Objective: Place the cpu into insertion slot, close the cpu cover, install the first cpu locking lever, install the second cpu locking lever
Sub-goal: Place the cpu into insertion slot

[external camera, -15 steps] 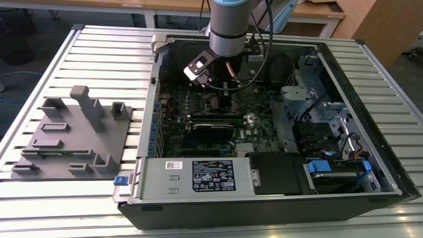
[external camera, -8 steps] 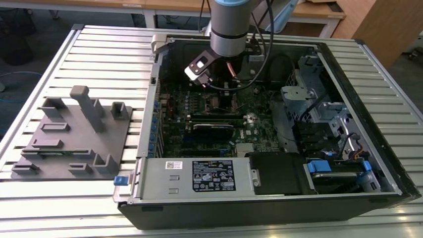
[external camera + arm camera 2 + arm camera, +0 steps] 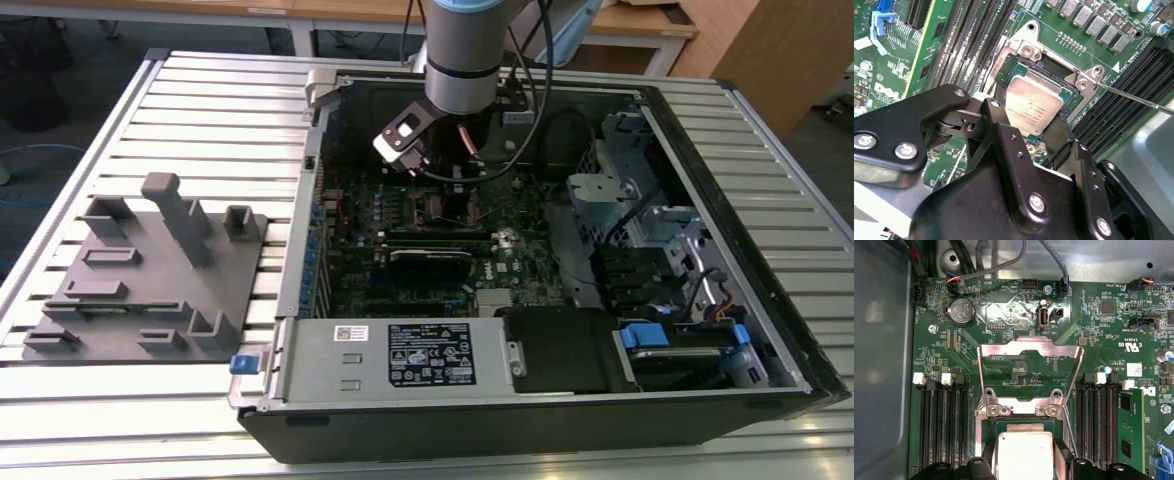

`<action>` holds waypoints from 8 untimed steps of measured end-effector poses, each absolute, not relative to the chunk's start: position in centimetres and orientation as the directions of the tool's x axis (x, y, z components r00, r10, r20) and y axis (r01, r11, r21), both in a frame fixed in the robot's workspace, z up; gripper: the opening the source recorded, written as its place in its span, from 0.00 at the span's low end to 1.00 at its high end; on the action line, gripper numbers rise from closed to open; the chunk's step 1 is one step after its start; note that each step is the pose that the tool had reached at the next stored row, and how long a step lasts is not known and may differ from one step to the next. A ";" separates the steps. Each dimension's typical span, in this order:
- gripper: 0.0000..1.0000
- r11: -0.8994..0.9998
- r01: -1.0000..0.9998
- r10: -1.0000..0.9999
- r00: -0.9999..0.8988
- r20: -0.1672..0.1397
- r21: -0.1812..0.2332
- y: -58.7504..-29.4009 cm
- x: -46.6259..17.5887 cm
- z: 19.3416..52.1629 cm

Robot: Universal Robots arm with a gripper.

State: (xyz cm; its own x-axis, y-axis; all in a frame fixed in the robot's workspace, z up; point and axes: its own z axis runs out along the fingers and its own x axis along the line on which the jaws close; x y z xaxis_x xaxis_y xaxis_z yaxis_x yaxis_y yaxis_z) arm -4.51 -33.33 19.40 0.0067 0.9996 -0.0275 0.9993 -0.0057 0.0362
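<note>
Exterior view high, looking down, wrist views close – (both sharing cpu (image 3: pixel 1031 107))

cpu (image 3: pixel 1033 104) at insertion slot (image 3: pixel 1053 67); pincer (image 3: pixel 1031 119) close

The tool (image 3: pixel 1029 121) hides part of the cpu (image 3: pixel 1033 100).

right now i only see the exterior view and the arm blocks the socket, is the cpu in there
Observer: Yes. In the second wrist view the cpu sits within the insertion slot, with the gripper right at it.
Operator: cover closed
Observer: No. In the first wrist view the cpu cover is swung up, off the slot.
Operator: levers
Observer: In the second wrist view one thin locking lever sticks out free, unlatched.
</note>
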 end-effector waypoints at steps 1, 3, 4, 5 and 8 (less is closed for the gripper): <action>0.54 -0.006 0.999 1.000 0.007 -0.027 0.036 -33.3 -4.5 19.4; 0.54 -0.006 0.999 1.000 0.007 -0.027 0.036 -33.3 -4.5 19.4; 0.54 -0.006 0.999 1.000 0.007 -0.027 0.036 -33.3 -4.5 19.4; 0.54 -0.006 0.999 1.000 0.007 -0.027 0.036 -33.3 -4.5 19.3; 0.54 -0.006 0.999 1.000 0.007 -0.029 0.036 -33.3 -4.5 19.2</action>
